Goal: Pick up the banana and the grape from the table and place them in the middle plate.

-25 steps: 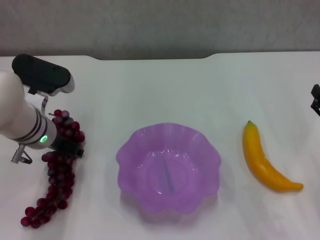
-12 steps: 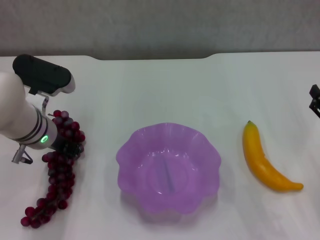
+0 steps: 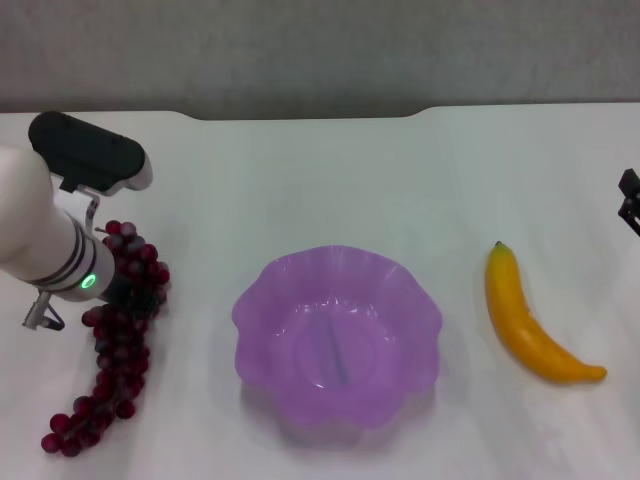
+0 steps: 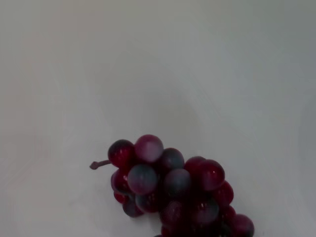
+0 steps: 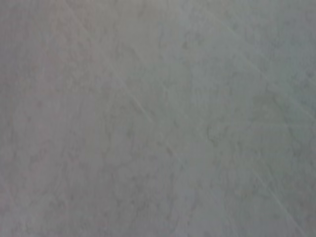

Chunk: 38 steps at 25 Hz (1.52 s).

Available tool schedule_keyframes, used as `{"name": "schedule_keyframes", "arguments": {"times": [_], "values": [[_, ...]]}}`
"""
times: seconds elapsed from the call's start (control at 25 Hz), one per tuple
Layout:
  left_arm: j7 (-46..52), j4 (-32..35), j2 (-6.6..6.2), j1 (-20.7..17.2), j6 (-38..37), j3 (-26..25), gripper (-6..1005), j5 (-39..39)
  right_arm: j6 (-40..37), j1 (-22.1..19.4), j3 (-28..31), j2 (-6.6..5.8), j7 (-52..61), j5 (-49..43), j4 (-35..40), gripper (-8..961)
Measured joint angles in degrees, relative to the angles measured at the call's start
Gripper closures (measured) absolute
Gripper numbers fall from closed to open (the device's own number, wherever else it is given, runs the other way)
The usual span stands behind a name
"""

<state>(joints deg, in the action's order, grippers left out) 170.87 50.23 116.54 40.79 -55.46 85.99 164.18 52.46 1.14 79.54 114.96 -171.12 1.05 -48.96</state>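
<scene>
The grape (image 3: 112, 345), a long dark red-purple bunch, lies on the white table (image 3: 300, 180) at the left. My left gripper (image 3: 138, 293) is down in the bunch's upper half and looks shut on it. The bunch's stem end (image 4: 170, 185) shows in the left wrist view, resting on the table. The yellow-orange banana (image 3: 525, 320) lies at the right with its dark tip pointing away from me. Between the two fruits stands the middle plate (image 3: 262, 290), purple with a scalloped rim and nothing in it. My right gripper (image 3: 631, 200) is parked at the right edge of the head view.
The table's rear edge has a notch (image 3: 310, 115) behind the plate. The right wrist view holds only a bare grey surface (image 5: 158, 118).
The dark finger that stuck out beside the grapes a second ago has drawn in against the bunch. The left arm shifted slightly. Grapes, plate and banana have not moved.
</scene>
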Motion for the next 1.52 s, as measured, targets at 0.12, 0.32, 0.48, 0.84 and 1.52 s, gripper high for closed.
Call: {"name": "schedule_keyframes", "arguments": {"times": [0.12,0.32,0.48,0.84,1.52], "values": [[0.0,-0.7,-0.05,0.2,0.0,0.6,679,0.1,0.0,0.0,0.0,0.00,0.0,0.0,0.0,118],[0.1,-0.8,-0.08,0.3,0.5,1.3,713,0.2,0.1,0.0,0.0,0.00,0.0,0.0,0.0,118],[0.3,-0.5,-0.09,0.0,0.8,1.5,744,0.2,0.0,0.0,0.0,0.00,0.0,0.0,0.0,118],[0.4,3.7,-0.01,-2.0,0.6,2.0,768,0.3,-0.1,-0.3,0.1,0.00,0.0,0.0,0.1,117],[0.4,19.5,-0.15,-10.0,-0.8,2.0,798,0.4,-0.1,-0.4,0.1,0.00,0.0,0.0,0.4,118]]}}
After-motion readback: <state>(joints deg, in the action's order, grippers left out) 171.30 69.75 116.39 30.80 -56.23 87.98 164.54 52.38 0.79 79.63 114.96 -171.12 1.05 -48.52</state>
